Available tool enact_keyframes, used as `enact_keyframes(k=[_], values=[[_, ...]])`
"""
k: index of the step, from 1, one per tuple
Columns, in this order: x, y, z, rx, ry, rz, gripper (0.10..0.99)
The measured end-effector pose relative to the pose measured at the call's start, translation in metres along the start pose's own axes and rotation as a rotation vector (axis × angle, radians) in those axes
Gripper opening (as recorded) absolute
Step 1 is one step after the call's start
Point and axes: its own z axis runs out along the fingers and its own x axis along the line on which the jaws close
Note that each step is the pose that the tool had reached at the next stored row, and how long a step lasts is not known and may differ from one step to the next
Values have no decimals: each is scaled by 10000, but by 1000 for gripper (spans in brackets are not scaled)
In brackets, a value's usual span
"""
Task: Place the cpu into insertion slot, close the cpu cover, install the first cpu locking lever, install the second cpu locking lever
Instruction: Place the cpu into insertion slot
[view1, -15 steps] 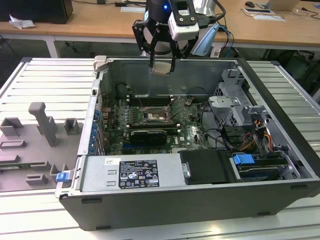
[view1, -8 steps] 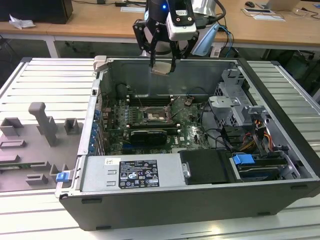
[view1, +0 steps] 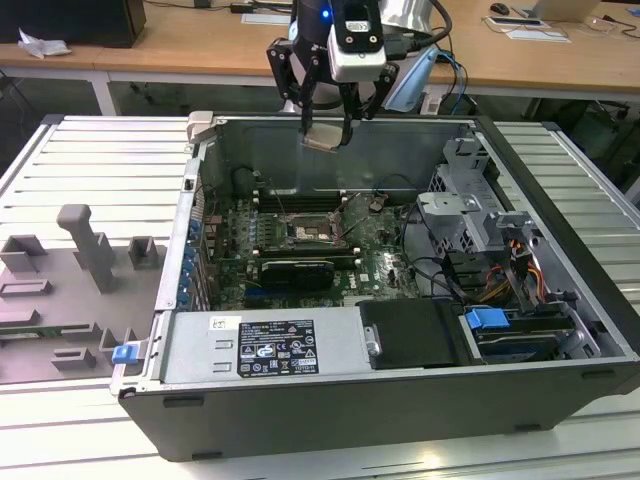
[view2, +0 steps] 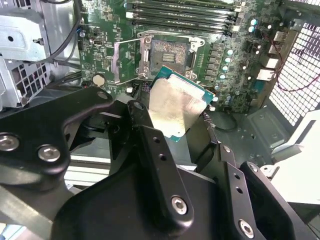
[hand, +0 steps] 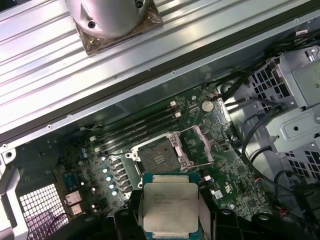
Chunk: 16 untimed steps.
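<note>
A black robot gripper (view1: 325, 128) hangs above an open dark grey computer case (view1: 400, 420); its black fingers (view2: 149, 132) are closed narrowly on the edges of the cpu (view1: 322, 138), a small flat square chip with a pale silver metal face, held tilted in the air; well below it on the green motherboard (view1: 385, 262) lies the insertion slot (view2: 169, 52), a square dark-centred socket with a silvery rim; the cpu cover (view2: 116, 62), a thin silvery frame, stands swung open beside the socket.
</note>
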Motion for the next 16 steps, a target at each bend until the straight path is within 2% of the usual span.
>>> enact_keyframes(k=[5, 11, 14, 16], values=[[-5, -15, 7, -1, -12, 134, 533], [-5, -17, 32, -26, -126, 1401, 533], [-5, -19, 51, -42, -226, 2476, 533], [-6, -19, 61, -45, -267, 2913, 533]])
